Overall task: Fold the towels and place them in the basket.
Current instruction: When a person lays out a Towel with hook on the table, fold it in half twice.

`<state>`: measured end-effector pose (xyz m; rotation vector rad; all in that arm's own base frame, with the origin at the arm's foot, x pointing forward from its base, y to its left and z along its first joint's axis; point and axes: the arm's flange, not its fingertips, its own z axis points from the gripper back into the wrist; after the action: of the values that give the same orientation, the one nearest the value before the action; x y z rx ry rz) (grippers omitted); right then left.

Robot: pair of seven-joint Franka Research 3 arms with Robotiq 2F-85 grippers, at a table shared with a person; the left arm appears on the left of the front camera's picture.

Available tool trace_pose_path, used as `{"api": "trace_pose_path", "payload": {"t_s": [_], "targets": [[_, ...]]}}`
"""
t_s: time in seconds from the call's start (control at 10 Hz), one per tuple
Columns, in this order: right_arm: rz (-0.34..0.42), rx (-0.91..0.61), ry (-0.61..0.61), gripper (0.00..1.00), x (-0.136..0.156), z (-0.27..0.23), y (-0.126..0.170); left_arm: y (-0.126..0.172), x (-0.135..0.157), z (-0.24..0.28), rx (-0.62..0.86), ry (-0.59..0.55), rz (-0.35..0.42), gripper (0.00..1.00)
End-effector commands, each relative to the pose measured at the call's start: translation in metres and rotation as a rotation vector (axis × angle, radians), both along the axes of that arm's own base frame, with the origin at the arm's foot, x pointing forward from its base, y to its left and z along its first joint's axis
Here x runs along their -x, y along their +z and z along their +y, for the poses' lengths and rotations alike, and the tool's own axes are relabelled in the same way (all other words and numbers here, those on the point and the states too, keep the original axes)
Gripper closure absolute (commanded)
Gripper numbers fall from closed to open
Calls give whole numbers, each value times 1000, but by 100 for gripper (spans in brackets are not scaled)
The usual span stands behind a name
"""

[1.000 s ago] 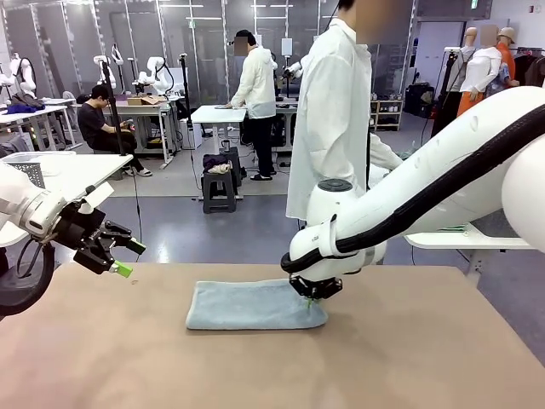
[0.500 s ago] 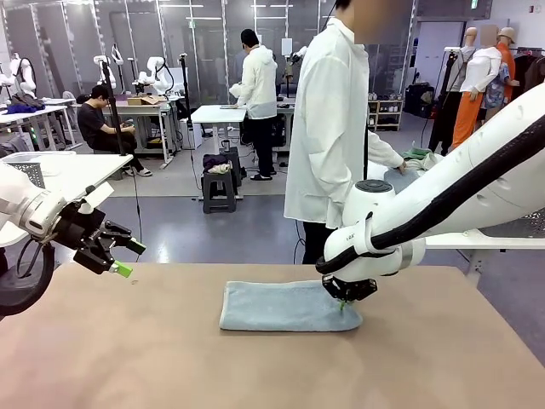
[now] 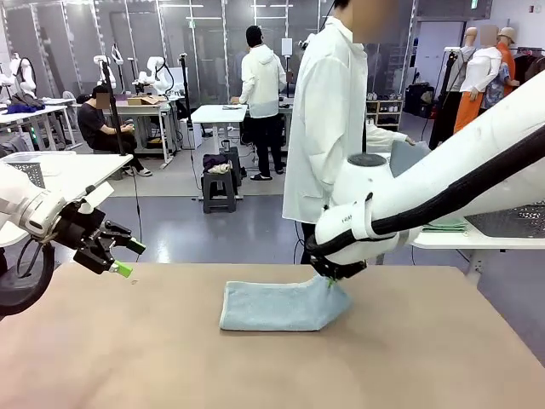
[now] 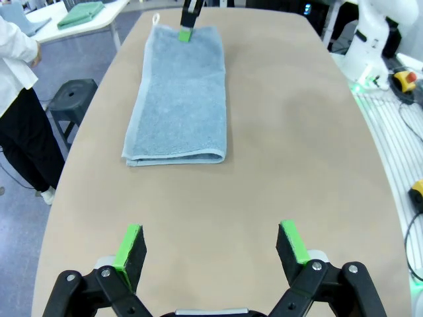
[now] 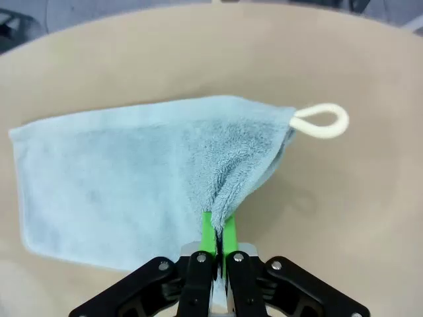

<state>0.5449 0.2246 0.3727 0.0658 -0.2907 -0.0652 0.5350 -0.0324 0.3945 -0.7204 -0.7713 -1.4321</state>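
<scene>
One broad tan tabletop (image 3: 426,358) spans the front view. A person in a white coat (image 3: 328,111) stands at its far edge, toward twelve o'clock. The white right arm (image 3: 443,183) reaches in from three o'clock. A folded pale blue-grey towel (image 3: 272,307) lies flat near the tabletop's middle, except for its three o'clock end, which is lifted off the surface. The right pincer (image 3: 330,279) is closed on that raised end, its green pads (image 5: 207,228) pinching a ridge of terry. The left pincer (image 3: 128,258) hovers at nine o'clock, jaws spread wide, holding nothing, well apart from the towel. A small cream loop (image 5: 322,121) juts from the towel's corner near the pinch.
</scene>
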Motion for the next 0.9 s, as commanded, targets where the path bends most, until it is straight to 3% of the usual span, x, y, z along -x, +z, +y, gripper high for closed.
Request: {"api": "trace_pose_path", "payload": {"t_s": [0.0, 0.4, 0.8], "targets": [[24, 70, -11, 100, 13, 54, 32, 2, 2, 0, -7, 8, 2, 0], [13, 59, 6, 100, 14, 159, 32, 2, 2, 0, -7, 8, 2, 0], [103, -53, -47, 100, 10, 210, 4, 2, 2, 0, -7, 8, 2, 0]]}}
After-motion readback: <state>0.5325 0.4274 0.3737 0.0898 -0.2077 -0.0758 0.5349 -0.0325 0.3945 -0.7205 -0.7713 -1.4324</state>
